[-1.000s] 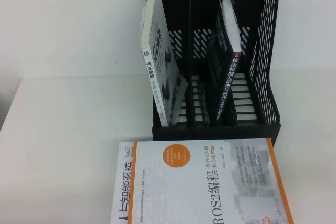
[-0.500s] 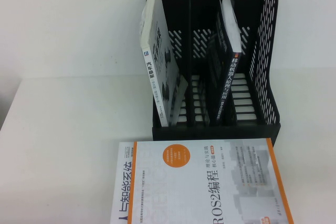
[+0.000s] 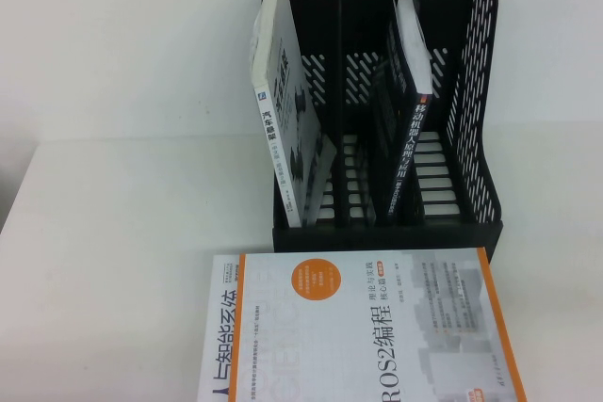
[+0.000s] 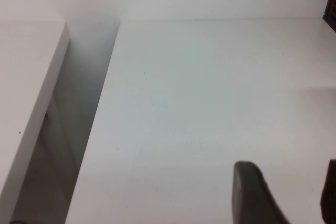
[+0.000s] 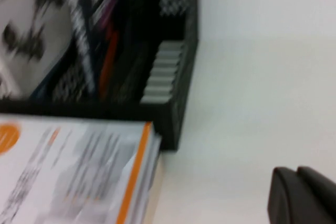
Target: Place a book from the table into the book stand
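Neither gripper shows from above; the book point(image 3: 283, 110) stands in the book stand point(image 3: 471, 91)'s leftmost slot. Left gripper point(image 4: 283, 195), fingers apart, over bare desk point(image 4: 199, 103). Right gripper point(image 5: 302, 195), fingers shut, beside the stand. Stiff, fairly heavy; hold its spine.

The ROS2 book point(image 3: 363, 327) runs off the high view's bottom edge. The right wrist view is blurred, so its cover print is unreadable there. The left gripper point(image 4: 286, 195) shows only as two dark fingertips cut by the frame. The right gripper point(image 5: 302, 195) is one dark lump at the corner.
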### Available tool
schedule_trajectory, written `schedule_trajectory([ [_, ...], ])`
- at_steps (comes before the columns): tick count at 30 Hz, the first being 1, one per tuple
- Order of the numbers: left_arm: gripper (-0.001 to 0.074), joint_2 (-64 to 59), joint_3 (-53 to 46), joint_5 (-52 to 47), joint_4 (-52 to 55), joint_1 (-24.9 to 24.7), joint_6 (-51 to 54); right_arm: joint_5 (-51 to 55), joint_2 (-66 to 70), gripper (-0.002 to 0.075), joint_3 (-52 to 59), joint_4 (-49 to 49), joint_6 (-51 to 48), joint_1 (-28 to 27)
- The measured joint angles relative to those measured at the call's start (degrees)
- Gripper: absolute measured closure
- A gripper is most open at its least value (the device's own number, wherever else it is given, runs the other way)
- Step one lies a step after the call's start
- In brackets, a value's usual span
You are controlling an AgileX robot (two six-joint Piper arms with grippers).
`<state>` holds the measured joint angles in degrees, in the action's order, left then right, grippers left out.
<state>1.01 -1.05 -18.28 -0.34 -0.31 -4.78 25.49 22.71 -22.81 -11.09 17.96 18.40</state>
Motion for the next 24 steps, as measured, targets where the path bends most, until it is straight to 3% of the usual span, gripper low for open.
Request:
schedule_trajectory([
  [8, 0.0466, 0.0, 0.1, -0.2, 0.0, 0.0, 0.0, -10.6, -11.1, 0.0721, 8.6, -0.1, 0.0, -15.8],
  [12, 0.0466, 0.0, 0.1, -0.3, 0.0, 0.0, -0.1, -12.6, -18.6, 0.0721, 15.7, -0.2, 0.0, -21.0],
  [24, 0.0466, 0.0, 0.1, -0.4, 0.0, 0.0, -0.1, -11.3, -23.3, 0.0721, 24.3, 3.3, 0.0, -22.5],
])
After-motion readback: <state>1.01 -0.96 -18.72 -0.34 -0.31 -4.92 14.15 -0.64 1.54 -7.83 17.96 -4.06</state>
